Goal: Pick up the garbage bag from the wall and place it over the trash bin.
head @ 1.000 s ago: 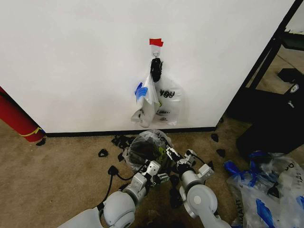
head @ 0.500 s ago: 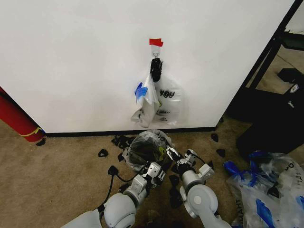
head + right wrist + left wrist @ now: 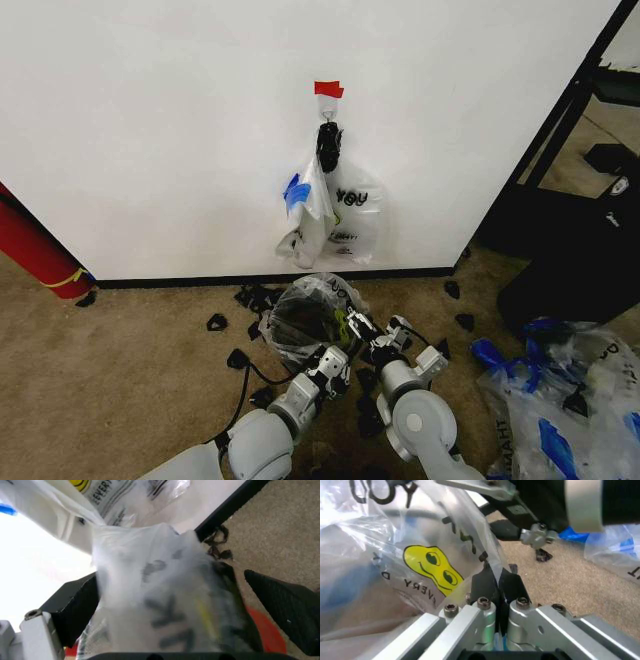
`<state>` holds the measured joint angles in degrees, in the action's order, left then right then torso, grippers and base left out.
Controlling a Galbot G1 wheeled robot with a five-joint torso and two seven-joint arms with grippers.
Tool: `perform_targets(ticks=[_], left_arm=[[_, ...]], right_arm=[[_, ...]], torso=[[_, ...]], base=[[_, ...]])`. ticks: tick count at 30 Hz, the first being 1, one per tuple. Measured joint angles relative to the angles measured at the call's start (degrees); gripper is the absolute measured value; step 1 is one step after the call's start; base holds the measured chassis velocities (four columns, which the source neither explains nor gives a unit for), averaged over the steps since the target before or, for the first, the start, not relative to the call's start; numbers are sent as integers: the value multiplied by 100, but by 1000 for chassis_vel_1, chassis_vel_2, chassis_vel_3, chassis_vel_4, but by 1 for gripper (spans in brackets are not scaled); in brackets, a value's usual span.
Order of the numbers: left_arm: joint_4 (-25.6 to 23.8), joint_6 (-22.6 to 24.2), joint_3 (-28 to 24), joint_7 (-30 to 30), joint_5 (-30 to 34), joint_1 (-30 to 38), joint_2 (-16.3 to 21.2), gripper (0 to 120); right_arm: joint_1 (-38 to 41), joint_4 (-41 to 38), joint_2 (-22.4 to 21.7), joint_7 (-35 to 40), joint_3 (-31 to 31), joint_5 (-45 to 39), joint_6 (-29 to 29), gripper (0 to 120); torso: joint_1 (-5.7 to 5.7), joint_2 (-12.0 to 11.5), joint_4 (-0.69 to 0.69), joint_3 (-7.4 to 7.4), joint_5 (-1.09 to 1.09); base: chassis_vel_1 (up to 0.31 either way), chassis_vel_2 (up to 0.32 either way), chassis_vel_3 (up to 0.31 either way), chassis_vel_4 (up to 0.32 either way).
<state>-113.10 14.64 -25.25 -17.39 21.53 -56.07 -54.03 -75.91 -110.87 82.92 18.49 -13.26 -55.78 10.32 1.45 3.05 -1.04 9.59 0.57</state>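
The garbage bag (image 3: 318, 296), thin translucent plastic, is draped over the small black trash bin (image 3: 300, 322) on the carpet below the wall (image 3: 150, 120). In the left wrist view its yellow smiley mark (image 3: 432, 566) faces me. My left gripper (image 3: 338, 354) (image 3: 497, 578) is at the bin's near rim, shut on a fold of the bag's film. My right gripper (image 3: 362, 326) (image 3: 170, 577) sits just right of it, open, its black fingers (image 3: 75, 605) spread on either side of bag plastic (image 3: 160, 607). In the right wrist view the red cylinder at left peeks out behind the bag.
Two more bags hang from the hook (image 3: 327, 117) under the red tape (image 3: 328, 89): a "YOU" bag (image 3: 357, 220) and one with blue patches (image 3: 300, 200). A red cylinder (image 3: 35, 250) stands left, a plastic bag heap (image 3: 560, 390) right. Black scraps (image 3: 217, 322) litter the carpet.
My left arm has shifted a little to the right along the bin's near rim, and its gripper has closed on the bag. The right gripper and the bin have hardly moved.
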Motion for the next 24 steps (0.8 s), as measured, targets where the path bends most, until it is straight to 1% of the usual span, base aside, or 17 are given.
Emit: perform_targets(ticks=[7, 9, 14, 15, 16, 18, 22, 23, 24], left_arm=[[-27, -1, -20, -74, -72, -4, 14, 0], [-137, 12, 19, -94, -78, -9, 76, 1], [-512, 82, 163, -30, -31, -108, 381, 21], [-512, 82, 163, -30, -31, -108, 381, 21], [-594, 87, 204, -31, -30, -159, 444, 25], [-697, 78, 276, -38, -23, -229, 508, 34], [-936, -23, 526, -32, 216, -370, 655, 51], [-936, -23, 526, -32, 216, -370, 655, 51], [-1010, -66, 621, -32, 352, -407, 680, 57]], right_arm=[[-24, -72, -13, -76, 29, 120, 13, 100], [-92, -130, -64, -218, 41, 362, 1, 100], [-215, -337, -155, -463, 82, 844, -28, 100], [-215, -337, -155, -463, 82, 844, -28, 100], [-226, -369, -179, -490, 81, 964, -36, 100], [-246, -377, -208, -518, 67, 1076, -60, 100], [-314, -463, -227, -547, -29, 1027, -73, 100], [-314, -463, -227, -547, -29, 1027, -73, 100], [-331, -512, -224, -551, -70, 911, -54, 100]], torso=[[0, 0, 0, 0, 0], [0, 0, 0, 0, 0], [0, 0, 0, 0, 0], [0, 0, 0, 0, 0], [0, 0, 0, 0, 0], [0, 0, 0, 0, 0], [0, 0, 0, 0, 0], [0, 0, 0, 0, 0], [0, 0, 0, 0, 0]], base=[[0, 0, 0, 0], [0, 0, 0, 0], [0, 0, 0, 0], [0, 0, 0, 0], [0, 0, 0, 0], [0, 0, 0, 0], [0, 0, 0, 0], [0, 0, 0, 0], [0, 0, 0, 0]])
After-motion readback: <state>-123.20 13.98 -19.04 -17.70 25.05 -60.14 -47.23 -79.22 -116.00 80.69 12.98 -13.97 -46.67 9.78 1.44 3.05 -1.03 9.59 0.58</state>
